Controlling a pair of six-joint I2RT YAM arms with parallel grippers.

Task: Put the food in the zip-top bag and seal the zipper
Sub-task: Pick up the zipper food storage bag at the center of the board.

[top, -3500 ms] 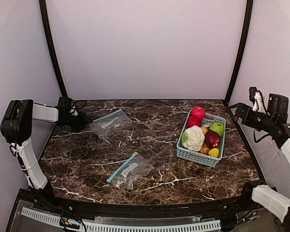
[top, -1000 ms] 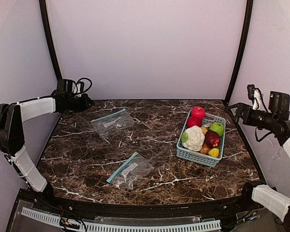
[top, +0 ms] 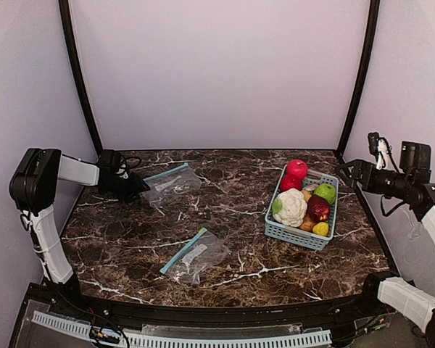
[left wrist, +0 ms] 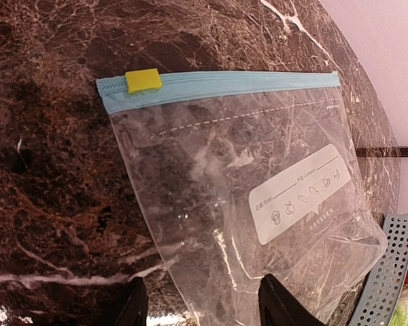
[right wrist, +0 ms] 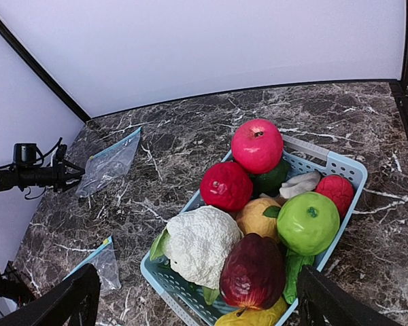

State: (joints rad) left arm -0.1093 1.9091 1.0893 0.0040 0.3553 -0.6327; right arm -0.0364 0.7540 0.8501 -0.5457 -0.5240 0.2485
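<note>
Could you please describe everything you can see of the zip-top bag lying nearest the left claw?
The zip-top bag is clear, crinkled plastic with a light-blue zipper strip, a yellow slider at one end and a white printed label. It looks empty and lies flat on the marble table. The open left claw straddles its near edge; contact is unclear.

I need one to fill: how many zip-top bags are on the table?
2. One zip-top bag lies far left, just ahead of the left gripper; the second bag lies nearer the front, left of the blue basket. None seems hidden.
</note>
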